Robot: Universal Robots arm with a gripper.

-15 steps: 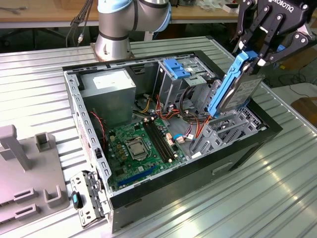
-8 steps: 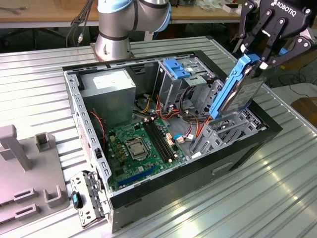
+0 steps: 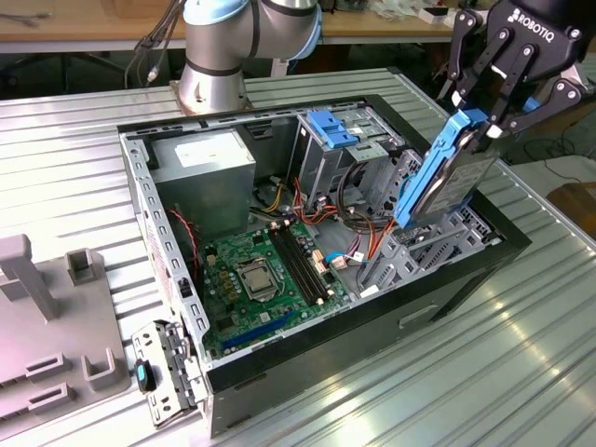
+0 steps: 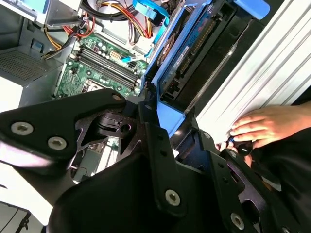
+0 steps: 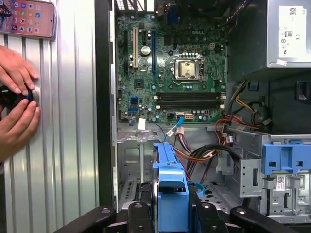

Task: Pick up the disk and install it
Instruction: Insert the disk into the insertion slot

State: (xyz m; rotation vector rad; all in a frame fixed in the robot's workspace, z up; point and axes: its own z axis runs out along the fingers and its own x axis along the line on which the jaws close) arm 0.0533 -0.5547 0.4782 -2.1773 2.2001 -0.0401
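Gripper (image 3: 482,128) clamped narrow on the disk (image 3: 445,182), fingers pinching its upper end. Disk stands on edge, tilted, lower end at the open case's (image 3: 372,326) drive cage.

Gripper (image 3: 484,128) sits upper right in the exterior view. Black linkage fingers (image 3: 503,70) point down and slightly toward the exterior view's left, clamped on the top end of the disk (image 3: 445,182), which hangs tilted from them. Wrist body runs out of the top-right corner. Arm base (image 3: 214,79) and shoulder joint (image 3: 251,19) stand at top centre. In the first wrist view the fingertips (image 5: 137,214) press against the drive's end, one each side.
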